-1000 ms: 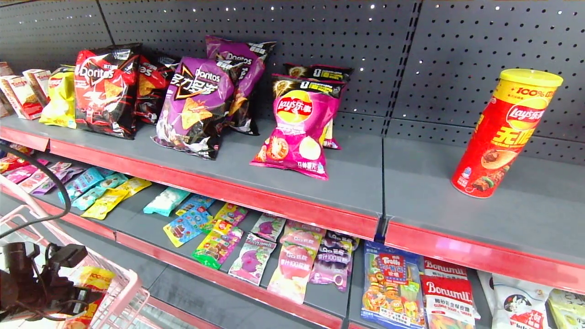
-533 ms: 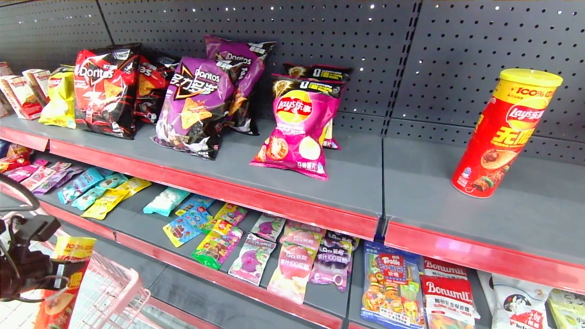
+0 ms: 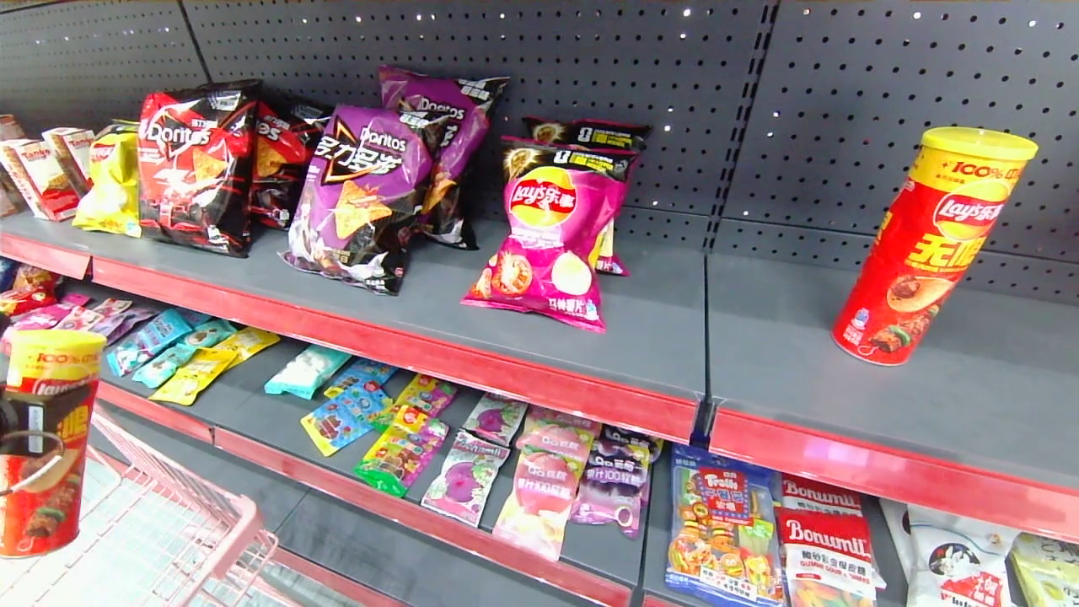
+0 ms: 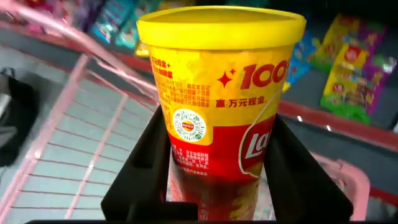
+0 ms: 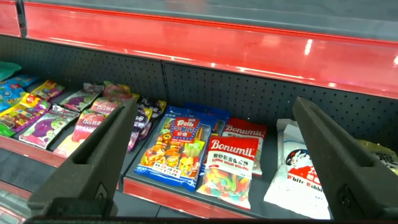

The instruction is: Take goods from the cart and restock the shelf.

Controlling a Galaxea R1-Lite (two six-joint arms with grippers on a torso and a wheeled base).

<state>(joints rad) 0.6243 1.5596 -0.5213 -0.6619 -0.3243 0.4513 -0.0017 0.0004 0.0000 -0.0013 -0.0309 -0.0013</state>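
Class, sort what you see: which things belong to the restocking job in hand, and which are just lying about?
Job in hand: chip can, held in the left gripper above the pink cart; top shelf.

Lying about: chip bags, red can already standing on that shelf, candy packets lower down.

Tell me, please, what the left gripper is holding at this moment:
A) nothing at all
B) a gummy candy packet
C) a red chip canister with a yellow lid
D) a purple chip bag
C: the left gripper is shut on the red chip canister with a yellow lid, its black fingers pressed against both sides of the canister, which is held upright over the pink cart.
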